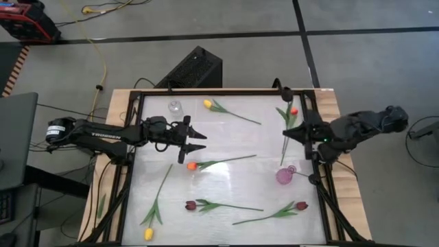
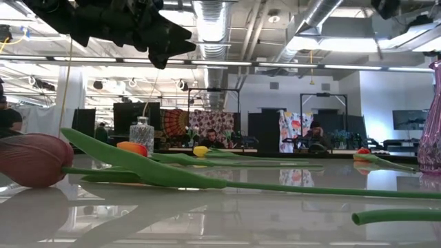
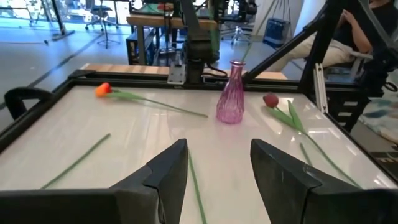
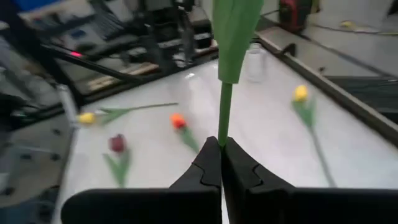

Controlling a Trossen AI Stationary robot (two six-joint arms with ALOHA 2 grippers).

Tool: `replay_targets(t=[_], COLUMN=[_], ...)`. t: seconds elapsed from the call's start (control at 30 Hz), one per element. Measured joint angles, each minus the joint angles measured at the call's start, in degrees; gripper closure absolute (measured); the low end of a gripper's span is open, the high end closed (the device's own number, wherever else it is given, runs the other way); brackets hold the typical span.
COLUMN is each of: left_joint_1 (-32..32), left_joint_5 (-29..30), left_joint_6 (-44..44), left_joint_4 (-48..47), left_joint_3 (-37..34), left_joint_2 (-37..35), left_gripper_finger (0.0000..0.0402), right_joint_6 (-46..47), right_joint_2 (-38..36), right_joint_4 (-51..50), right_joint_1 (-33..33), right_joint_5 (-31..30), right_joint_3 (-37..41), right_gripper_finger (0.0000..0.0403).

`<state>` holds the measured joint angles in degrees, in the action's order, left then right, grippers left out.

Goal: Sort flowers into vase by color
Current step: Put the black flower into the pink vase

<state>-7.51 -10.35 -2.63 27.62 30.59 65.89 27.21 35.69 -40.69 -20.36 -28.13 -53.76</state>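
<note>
My right gripper (image 1: 288, 131) hovers over the table's right side, just beyond the pink vase (image 1: 285, 176), and is shut on a tulip stem (image 4: 224, 118). That flower's head shows in no view. An orange-red tulip (image 1: 293, 110) lies on the table under it. My left gripper (image 1: 199, 140) is open in the air over the table's middle, above an orange tulip (image 1: 192, 165). Lying flat are two yellow tulips (image 1: 207, 103) (image 1: 147, 233) and two maroon ones (image 1: 191, 204) (image 1: 302, 205). A clear vase (image 1: 175, 106) stands at the far left. My right gripper pinches a thin green stem (image 4: 222, 127) between its two fingers (image 4: 205, 168), just below a broad leaf (image 4: 235, 25). The fingers come about level from the table's right and lie across the stem. The flower is lifted, its upper part rising past the fingers; the part below them is hidden.
A black frame (image 1: 130, 137) rims the white table top. The pink vase (image 3: 230, 99) stands near the right arm's base. A black box (image 1: 192, 68) sits on the floor beyond the far edge. Bare surface lies between the flowers at the middle.
</note>
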Motion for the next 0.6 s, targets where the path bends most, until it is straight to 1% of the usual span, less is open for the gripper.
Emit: replay_targets(t=[0.17, 0.27, 0.37, 0.6], left_joint_1=[0.0, 0.0, 0.0, 0.0], left_joint_5=[2.3, 4.0, 4.7, 4.8], left_joint_6=[0.0, -0.1, -0.1, -0.9], left_joint_4=[-0.3, -0.3, -0.3, -0.3], left_joint_3=[0.0, 0.0, 0.0, 0.0], left_joint_2=[0.0, 0.0, 0.0, 0.0], left_gripper_finger=[0.0237, 0.0237, 0.0237, 0.0237], right_joint_6=[5.5, 9.6, 14.0, 16.0], right_joint_2=[-1.7, -1.7, -1.5, 0.2], right_joint_4=[-2.1, -6.6, -10.8, -10.9], right_joint_1=[-4.1, -6.0, -7.6, -10.2], right_joint_5=[1.9, 3.0, 2.3, 0.0], right_joint_3=[-0.1, -0.1, 0.0, 1.7], right_gripper_finger=[0.0382, 0.0382, 0.0382, 0.0378])
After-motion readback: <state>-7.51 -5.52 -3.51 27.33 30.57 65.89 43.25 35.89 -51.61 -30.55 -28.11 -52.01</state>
